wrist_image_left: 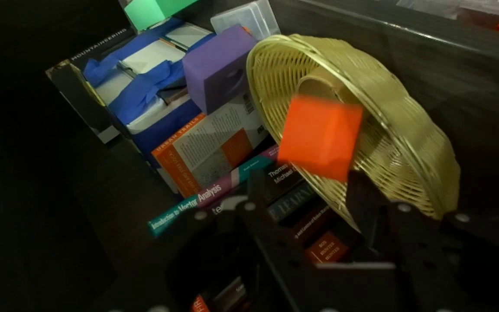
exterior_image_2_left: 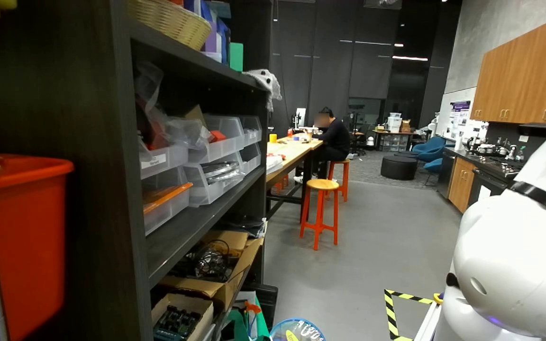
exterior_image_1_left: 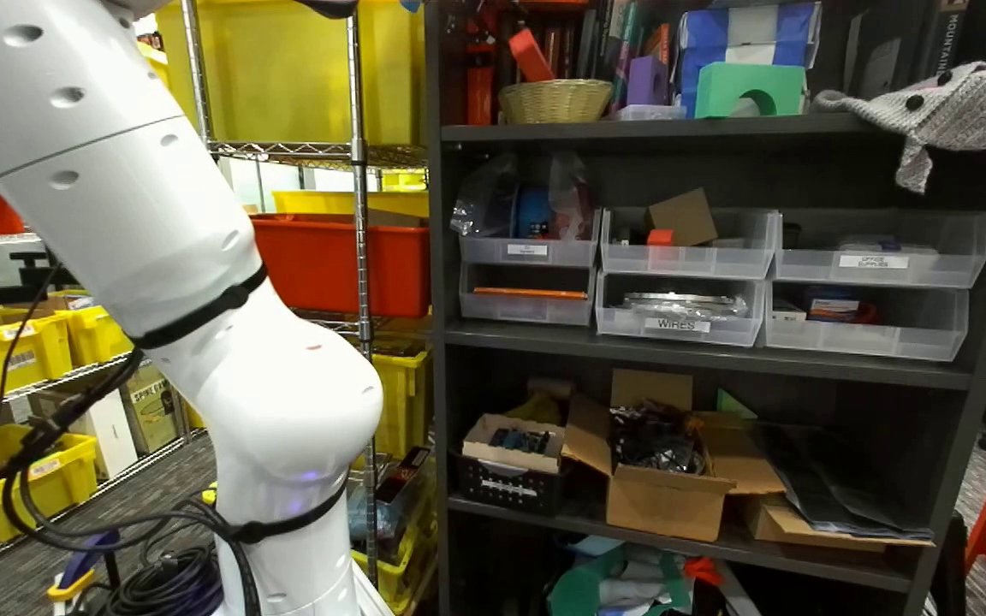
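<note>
- Your orange block (wrist_image_left: 321,136) sits tilted at the mouth of the wicker basket (wrist_image_left: 383,86).
- Probably light, stiff and not slippery; pinch across opposite flat faces.
- Your pincer (wrist_image_left: 306,180) stands spread, apparently not gripping it.
- Beside the basket: purple block (wrist_image_left: 217,69), books (wrist_image_left: 209,194).

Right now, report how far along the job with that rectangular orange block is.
Done: the block is over the rounded tan wicker basket. In hand: apparently release; the black two-fingered gripper is open. Left, probably: settling inside, since the block tilts above the rim in an exterior view.
</note>
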Robot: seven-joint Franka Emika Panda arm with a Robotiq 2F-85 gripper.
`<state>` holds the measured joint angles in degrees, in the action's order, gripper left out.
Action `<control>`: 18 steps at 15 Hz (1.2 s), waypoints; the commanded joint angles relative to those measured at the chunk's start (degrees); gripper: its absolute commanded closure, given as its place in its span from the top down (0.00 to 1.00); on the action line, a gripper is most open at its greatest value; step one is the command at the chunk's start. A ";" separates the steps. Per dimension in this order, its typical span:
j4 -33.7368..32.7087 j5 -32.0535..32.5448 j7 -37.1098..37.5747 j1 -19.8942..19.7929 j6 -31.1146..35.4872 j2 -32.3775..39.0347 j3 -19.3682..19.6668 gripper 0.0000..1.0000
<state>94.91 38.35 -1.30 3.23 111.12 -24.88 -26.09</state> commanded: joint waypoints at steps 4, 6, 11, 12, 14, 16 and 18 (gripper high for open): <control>-1.92 0.86 -0.44 2.99 -2.13 1.35 1.18 0.99; -1.72 0.82 -0.52 3.41 -1.62 0.91 1.54 1.00; 1.45 1.26 1.85 4.01 2.04 -2.78 3.52 1.00; 2.80 1.22 2.27 4.13 3.47 -4.19 4.35 1.00; 6.50 -0.18 2.10 4.84 6.39 -7.76 6.88 1.00; 12.00 -1.19 1.74 5.87 10.90 -12.17 10.14 1.00; 18.91 -0.04 2.37 5.79 17.93 -17.25 13.06 1.00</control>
<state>102.82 37.88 -0.13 7.88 120.53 -33.67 -17.52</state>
